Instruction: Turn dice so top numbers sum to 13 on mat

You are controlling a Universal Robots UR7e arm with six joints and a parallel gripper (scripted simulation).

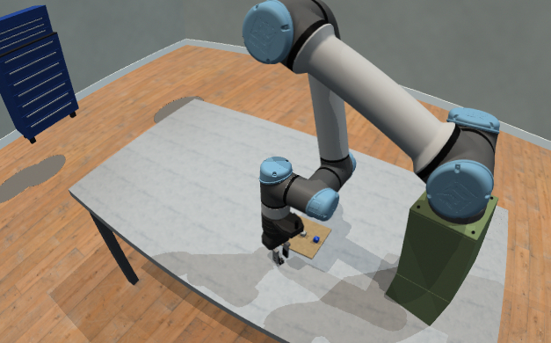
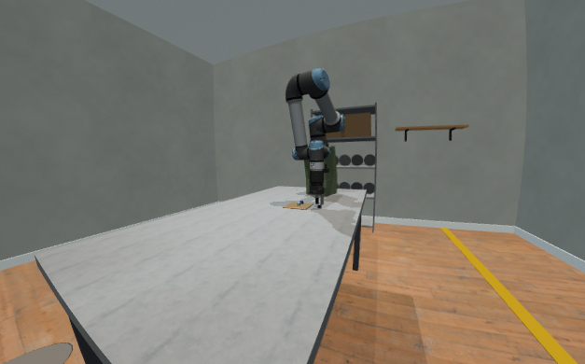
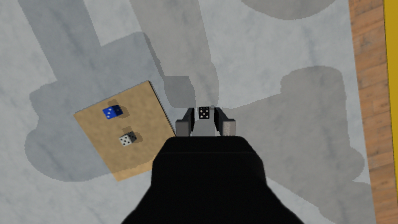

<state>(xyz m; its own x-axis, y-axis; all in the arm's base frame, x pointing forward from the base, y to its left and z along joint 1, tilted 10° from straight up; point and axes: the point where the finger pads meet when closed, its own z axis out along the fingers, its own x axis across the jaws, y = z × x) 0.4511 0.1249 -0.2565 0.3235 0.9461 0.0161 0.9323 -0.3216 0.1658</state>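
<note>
My gripper (image 1: 281,258) (image 2: 319,204) (image 3: 204,114) is partly open, low over the table beside the mat. A black die (image 3: 204,112) with several white pips on top stands between the fingers, off the mat, with a gap on each side in the wrist view. The tan mat (image 1: 309,251) (image 2: 290,206) (image 3: 102,141) lies flat to the left in the wrist view. A blue die (image 1: 316,239) (image 3: 111,112) and a white die (image 1: 303,234) (image 3: 126,139) rest on it. The white one shows several pips on top; the blue top number is unclear.
The table (image 1: 155,176) (image 2: 179,280) bears the scene. The mat's near edge is close to the gripper's left finger. The green robot pedestal (image 1: 428,264) stands at the table's right end in the top view. The table's edge shows at the right of the wrist view.
</note>
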